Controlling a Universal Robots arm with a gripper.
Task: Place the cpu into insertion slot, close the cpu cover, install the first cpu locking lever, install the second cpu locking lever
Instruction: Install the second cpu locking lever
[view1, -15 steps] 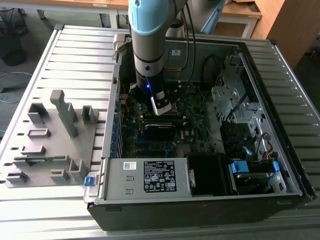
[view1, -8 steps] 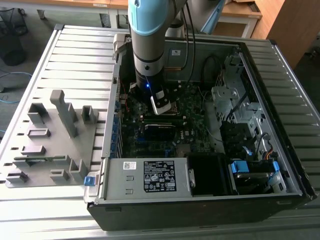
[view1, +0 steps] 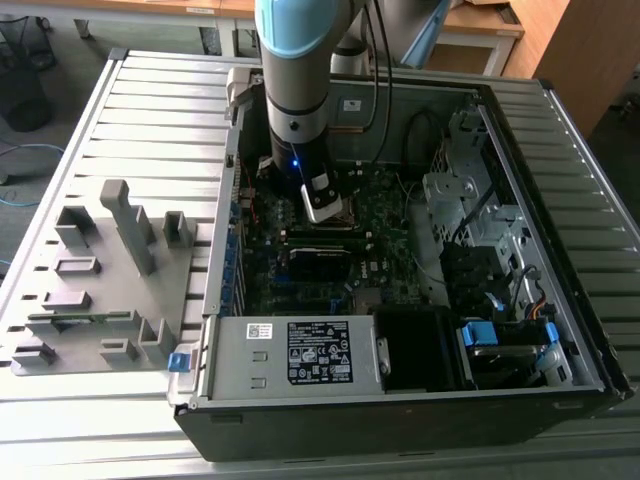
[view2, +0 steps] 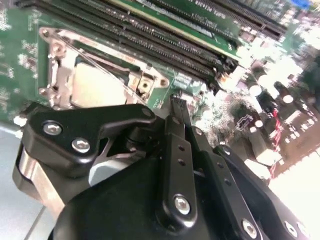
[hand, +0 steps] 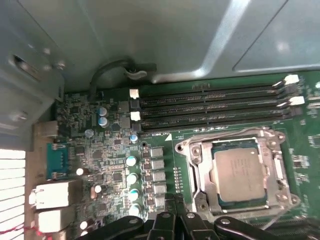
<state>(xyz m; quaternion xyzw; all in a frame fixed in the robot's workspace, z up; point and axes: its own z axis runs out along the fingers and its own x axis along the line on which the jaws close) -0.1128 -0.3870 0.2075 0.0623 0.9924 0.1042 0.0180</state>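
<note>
The cpu (hand: 241, 173) already sits in its socket on the motherboard (hand: 107, 150), just beside the memory slots (hand: 210, 107) that run along one edge of the socket, and the cpu cover (hand: 280, 165) appears to lie down flat around it, its silvery frame bordering the chip on all sides; in the second wrist view the same chip (view2: 92, 82) shows through the cover's window (view2: 52, 75). So the first two steps look done, and the work in hand seems to be the locking levers. A thin wire lever (hand: 227, 134) runs along the socket edge nearest the memory slots; whether it is latched under its hook I cannot tell. The gripper (view2: 176, 107) hangs low over the board inside the open case (view1: 560, 330), just off the corner of the socket, with its black fingers (view2: 176, 150) drawn together to a narrow tip and nothing held between them. As a judgement, seating a lever calls for the closed tip to catch the wire, press it down and sweep it sideways under its retaining tab, with the push kept along the socket edge so the tip does not slide onto the cover or the small components nearby.
</note>
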